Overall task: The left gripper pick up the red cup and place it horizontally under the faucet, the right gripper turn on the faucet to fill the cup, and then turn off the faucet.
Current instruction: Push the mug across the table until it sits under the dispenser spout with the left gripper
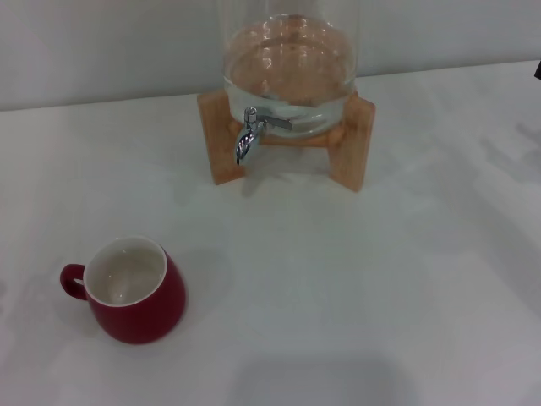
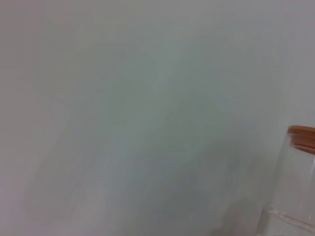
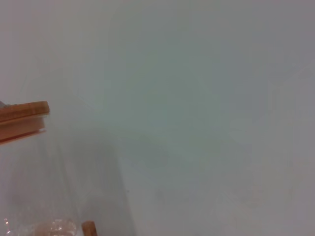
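Note:
The red cup point(image 1: 133, 292) stands upright on the white table at the front left in the head view, cream inside showing, handle pointing left. The chrome faucet point(image 1: 249, 137) sticks out from the clear glass water dispenser point(image 1: 287, 76) on its wooden stand point(image 1: 351, 144) at the back centre. The spout points down and the lever lies to the right. Neither gripper shows in any view. A small dark edge point(image 1: 538, 69) sits at the far right border of the head view.
The white table point(image 1: 355, 288) spreads wide around the cup and stand. The left wrist view shows a pale wall and the dispenser's wooden lid point(image 2: 302, 137). The right wrist view shows the same lid point(image 3: 22, 120) and the glass below.

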